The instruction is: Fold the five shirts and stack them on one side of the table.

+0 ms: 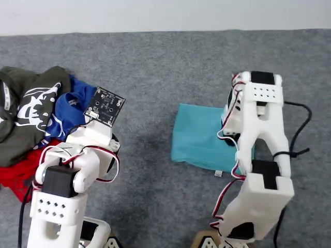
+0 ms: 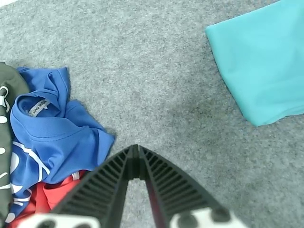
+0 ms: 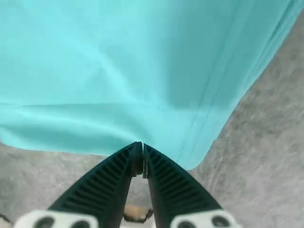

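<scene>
A folded teal shirt (image 1: pixel 199 137) lies flat on the grey carpet right of centre. The right arm (image 1: pixel 261 134) stands over its right part. My right gripper (image 3: pixel 138 148) is shut, its tips at the edge of the teal shirt (image 3: pixel 118 61), with no cloth visibly pinched. At the left lies a loose pile: an olive shirt (image 1: pixel 26 111) with a white print, a blue shirt (image 1: pixel 67 111) and a red shirt (image 1: pixel 20 173). My left gripper (image 2: pixel 137 151) is shut and empty above bare carpet, just beside the blue shirt (image 2: pixel 47 137) and red shirt (image 2: pixel 47 202).
Grey carpet (image 1: pixel 150 67) covers the table up to a white wall at the back. The left arm (image 1: pixel 72 175) rises from the front edge next to the pile. Bare carpet lies between the pile and the teal shirt (image 2: pixel 266 61).
</scene>
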